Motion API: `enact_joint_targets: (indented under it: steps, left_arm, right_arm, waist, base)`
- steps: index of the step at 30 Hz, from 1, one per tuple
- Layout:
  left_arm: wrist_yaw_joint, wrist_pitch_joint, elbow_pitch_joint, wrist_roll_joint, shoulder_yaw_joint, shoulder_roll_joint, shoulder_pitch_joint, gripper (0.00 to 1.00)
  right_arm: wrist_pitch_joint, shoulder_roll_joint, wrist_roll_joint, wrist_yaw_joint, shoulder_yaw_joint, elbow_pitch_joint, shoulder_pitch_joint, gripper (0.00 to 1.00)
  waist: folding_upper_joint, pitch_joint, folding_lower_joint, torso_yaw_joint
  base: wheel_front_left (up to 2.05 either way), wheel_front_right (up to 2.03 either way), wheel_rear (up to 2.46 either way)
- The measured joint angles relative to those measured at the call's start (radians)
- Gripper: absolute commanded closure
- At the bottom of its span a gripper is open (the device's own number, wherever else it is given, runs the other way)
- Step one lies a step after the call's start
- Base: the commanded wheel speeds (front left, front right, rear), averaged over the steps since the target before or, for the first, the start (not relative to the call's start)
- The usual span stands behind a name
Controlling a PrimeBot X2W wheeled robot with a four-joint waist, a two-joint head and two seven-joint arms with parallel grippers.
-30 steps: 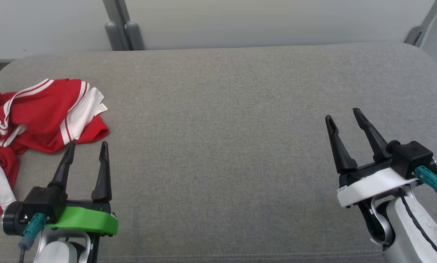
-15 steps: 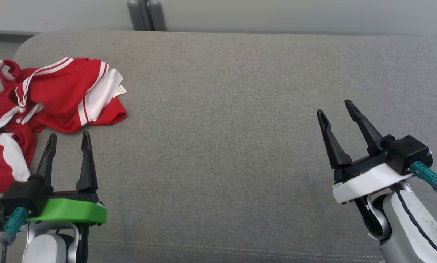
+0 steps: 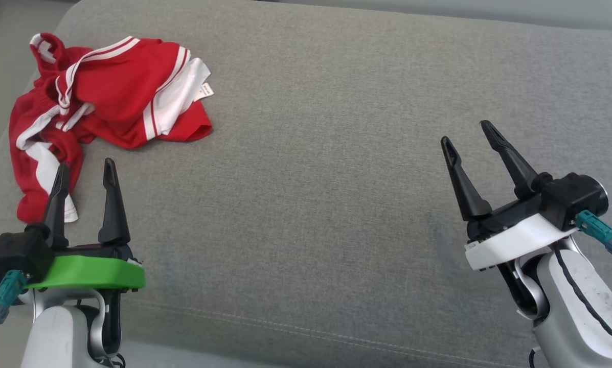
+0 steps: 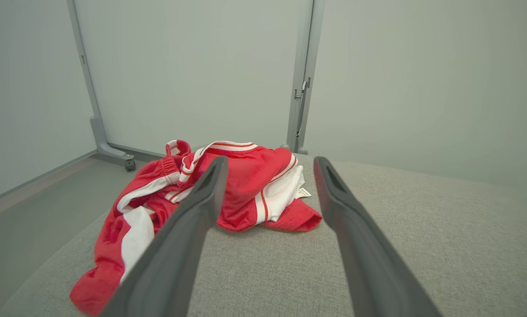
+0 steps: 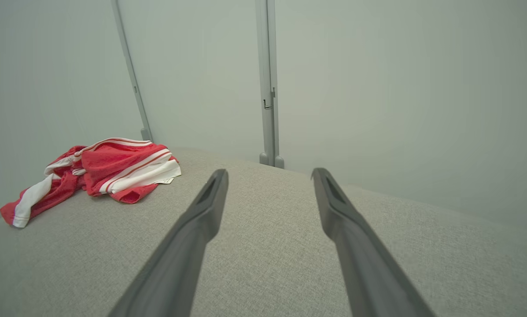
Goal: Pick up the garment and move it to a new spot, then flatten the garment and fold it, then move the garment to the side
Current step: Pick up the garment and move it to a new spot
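Note:
The garment (image 3: 111,97) is a crumpled red piece with white stripes and panels, lying at the far left of the grey cushion. It also shows in the left wrist view (image 4: 245,193) and the right wrist view (image 5: 109,169). My left gripper (image 3: 85,168) stands open just in front of the garment's near end, its left fingertip over the red cloth's lower edge, nothing between the fingers. Far over on the right my right gripper (image 3: 467,134) stands open above bare cushion, well apart from the garment.
The grey cushion (image 3: 316,153) is wide, with a seam along its near edge and its left edge dropping to the floor beside the garment. Pale wall panels with grey posts (image 4: 300,79) stand behind it.
The camera has tilted down and turned left, so the whole picture has shifted up and to the right. Both grippers stay open. The left gripper now sits closer to the garment's near end.

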Motion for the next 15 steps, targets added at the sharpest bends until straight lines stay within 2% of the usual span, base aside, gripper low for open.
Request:
enact_joint_targets:
  steps: [9, 15]
  left_arm:
    - [-0.008, 0.0, 0.023, -0.016, 0.014, -0.004, -0.019, 0.0]
    - [-0.011, 0.0, 0.04, -0.036, 0.046, -0.005, -0.074, 0.0]
  right_arm:
    - [0.0, 0.001, -0.002, 0.008, 0.015, 0.011, -0.01, 0.0]
    - [0.0, 0.002, -0.003, 0.01, 0.035, 0.012, -0.037, 0.0]
  waist:
    - [0.0, 0.025, 0.0, 0.071]
    - [0.0, 0.051, 0.0, 0.081]
  base:
    - [0.0, 0.0, 0.0]
    - [0.0, 0.0, 0.0]
